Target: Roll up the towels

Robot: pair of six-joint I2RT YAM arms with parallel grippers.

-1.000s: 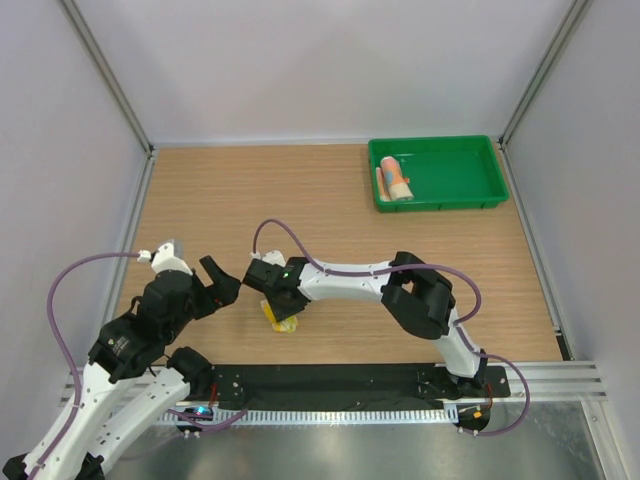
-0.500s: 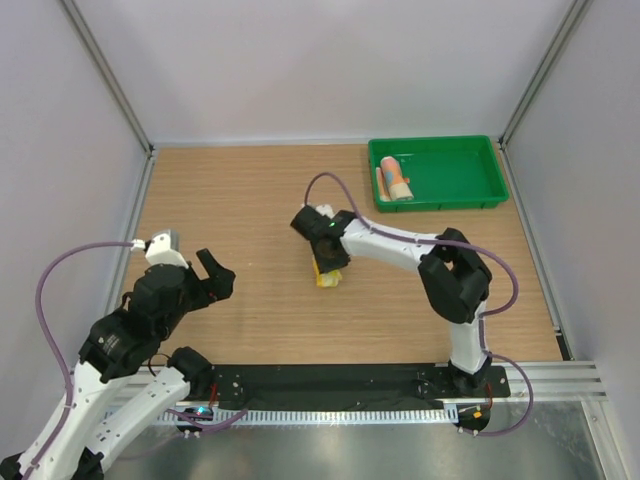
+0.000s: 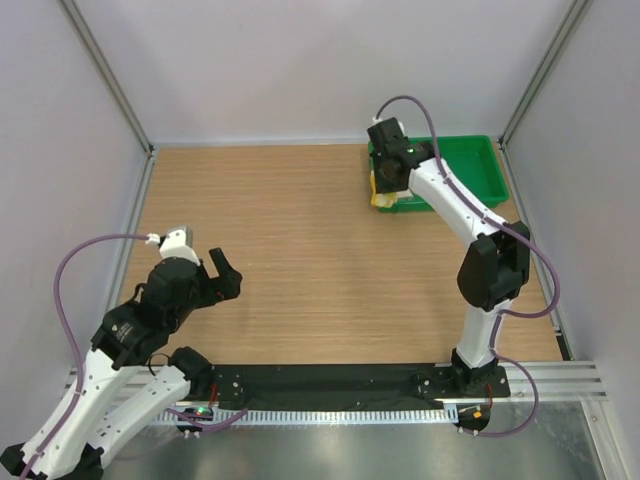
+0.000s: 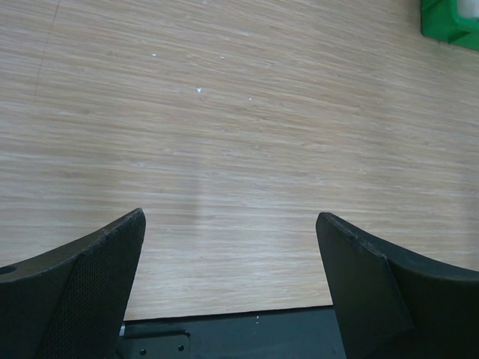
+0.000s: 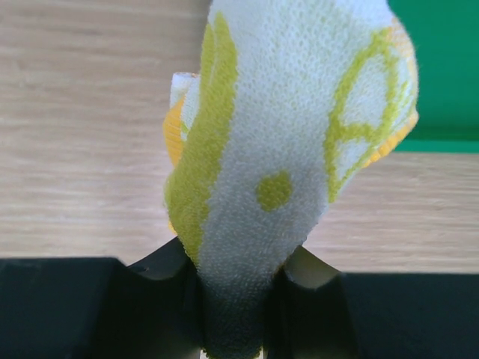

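Note:
My right gripper (image 3: 386, 188) is shut on a rolled yellow towel (image 3: 383, 201) with a white-green pattern. It holds the roll above the left end of the green tray (image 3: 470, 165), at the far right of the table. In the right wrist view the towel (image 5: 284, 149) bulges out from between the jaws of the gripper (image 5: 233, 299), with wood below it and the tray (image 5: 441, 67) at the upper right. My left gripper (image 3: 217, 276) hovers open over bare wood at the near left. Nothing lies between its fingers (image 4: 90, 284).
The tray's corner (image 4: 453, 22) shows at the far upper right of the left wrist view. Grey walls with metal posts close in the table on three sides. A black mounting rail (image 3: 330, 380) runs along the near edge.
The right arm swung the yellow roll from the near middle of the table out to the green tray. The left gripper opened slightly wider and stayed at the near left.

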